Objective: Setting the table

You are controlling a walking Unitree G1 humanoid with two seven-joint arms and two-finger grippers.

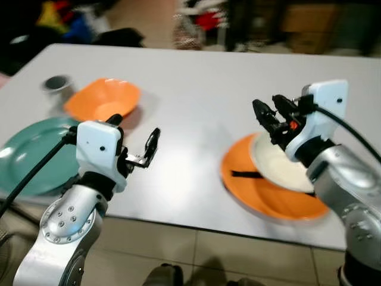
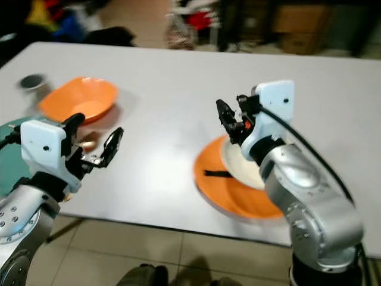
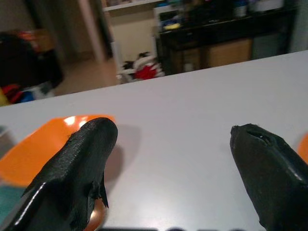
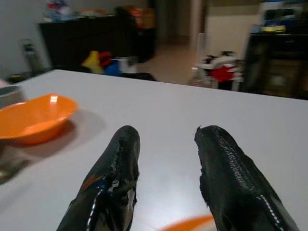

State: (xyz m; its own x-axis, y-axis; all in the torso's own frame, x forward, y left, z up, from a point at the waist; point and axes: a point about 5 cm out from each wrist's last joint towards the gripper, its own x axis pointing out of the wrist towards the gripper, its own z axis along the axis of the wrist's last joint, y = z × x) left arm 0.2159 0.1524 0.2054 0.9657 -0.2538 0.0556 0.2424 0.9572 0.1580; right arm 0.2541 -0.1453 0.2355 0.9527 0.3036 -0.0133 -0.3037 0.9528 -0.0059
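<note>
R pincer (image 1: 269, 117) above white bowl (image 1: 280, 168)

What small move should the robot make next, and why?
Probably turn the whole robot left, toward the green plate: the left gripper's fingers are open and empty, while the white bowl already sits on the orange plate.
</note>
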